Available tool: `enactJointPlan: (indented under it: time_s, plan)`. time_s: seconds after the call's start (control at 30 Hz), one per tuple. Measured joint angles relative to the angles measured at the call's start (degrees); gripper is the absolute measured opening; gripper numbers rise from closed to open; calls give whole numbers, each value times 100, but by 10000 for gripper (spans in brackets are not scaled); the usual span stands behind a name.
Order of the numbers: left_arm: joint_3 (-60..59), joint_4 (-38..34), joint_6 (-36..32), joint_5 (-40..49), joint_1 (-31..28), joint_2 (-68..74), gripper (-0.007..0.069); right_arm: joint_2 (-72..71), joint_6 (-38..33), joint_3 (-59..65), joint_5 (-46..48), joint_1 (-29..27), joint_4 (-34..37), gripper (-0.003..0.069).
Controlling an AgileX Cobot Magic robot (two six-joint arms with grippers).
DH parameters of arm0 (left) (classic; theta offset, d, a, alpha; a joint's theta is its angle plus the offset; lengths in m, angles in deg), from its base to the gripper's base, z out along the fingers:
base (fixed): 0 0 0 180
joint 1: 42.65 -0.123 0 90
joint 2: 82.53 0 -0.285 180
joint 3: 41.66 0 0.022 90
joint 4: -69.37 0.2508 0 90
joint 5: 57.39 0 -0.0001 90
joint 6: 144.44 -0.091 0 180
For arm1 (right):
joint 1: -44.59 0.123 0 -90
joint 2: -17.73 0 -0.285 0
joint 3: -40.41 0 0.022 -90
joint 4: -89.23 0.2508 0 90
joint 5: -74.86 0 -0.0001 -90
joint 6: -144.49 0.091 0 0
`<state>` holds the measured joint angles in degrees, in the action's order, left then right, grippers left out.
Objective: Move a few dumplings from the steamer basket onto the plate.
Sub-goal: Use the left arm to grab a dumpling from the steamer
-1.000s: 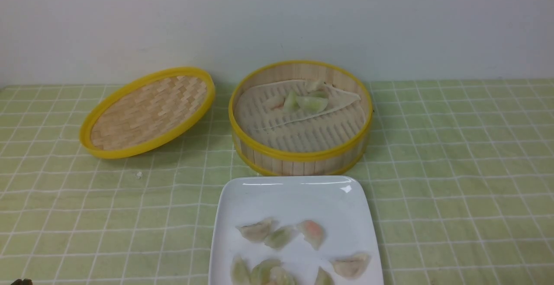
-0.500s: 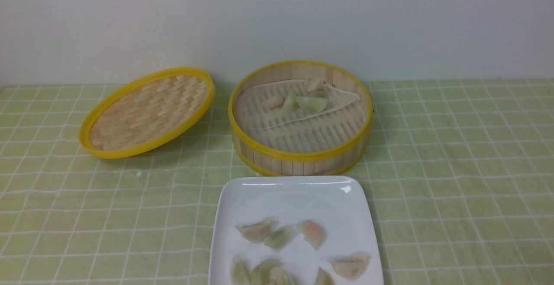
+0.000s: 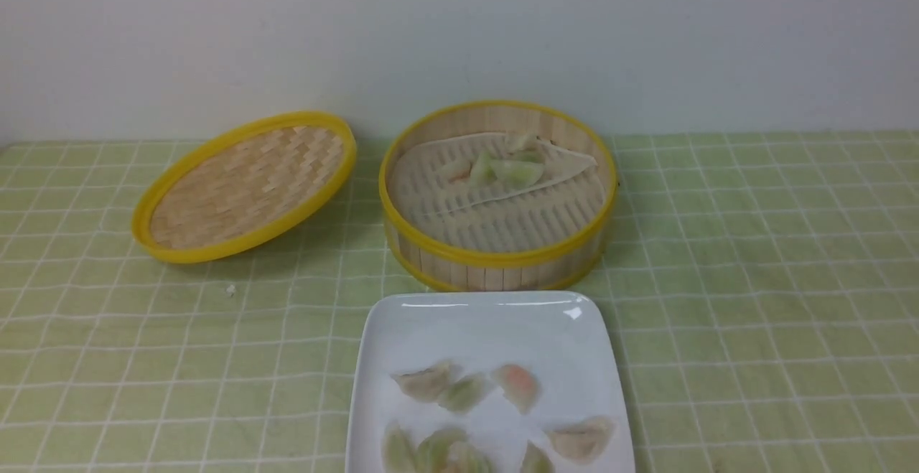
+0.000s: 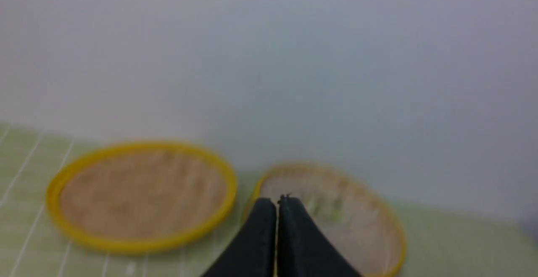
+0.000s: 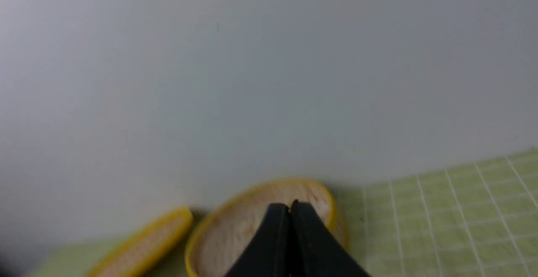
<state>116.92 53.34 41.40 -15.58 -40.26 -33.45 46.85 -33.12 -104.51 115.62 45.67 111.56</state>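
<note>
From my seat the steamer basket (image 3: 495, 259) is the anchor: it stands on the green checked cloth (image 3: 754, 279) close to the pale wall (image 3: 459, 28), open, with a whitish liner (image 3: 431, 186) lying creased over its slatted floor. A small cluster of dumplings (image 3: 513, 170) sits on that liner at the far side of the basket, pale green ones with a pinkish one at the cluster's left. The plate (image 3: 488, 326) lies directly in front of the basket, on my side of it, its far edge right up by the basket's wall; I cannot tell whether the two touch. More dumplings (image 3: 467, 392) are scattered over the plate's near half, away from the basket, about seven showing, the nearest ones cut off by the frame edge. The woven lid (image 3: 244, 186) rests tilted just beside the basket on its left. My left gripper (image 4: 277, 204) shows only in its wrist camera, dark fingers pressed together tip to tip, aimed toward the basket from well back. The right gripper (image 5: 289, 209) is likewise pressed together, with the basket beyond its tips
</note>
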Motion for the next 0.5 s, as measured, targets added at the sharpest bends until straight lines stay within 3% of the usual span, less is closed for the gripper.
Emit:
enactJointPlan:
  time_s: [0.07,0.2,0.37,0.5]
  plan:
    - [555,-48,-541,817,0,956,-6,762,-613,-727,952,0,-59,-15]
    - [1630,-401,-1615,1522,0,2701,-6,1971,-1363,-1839,2323,0,-134,-15]
    - [3230,-964,-2746,2277,278,4576,-6,3099,-1585,-2664,3073,0,-323,-15]
    - [4431,-995,-2993,2753,604,5939,-6,3520,-1613,-2824,3133,0,-518,-15]
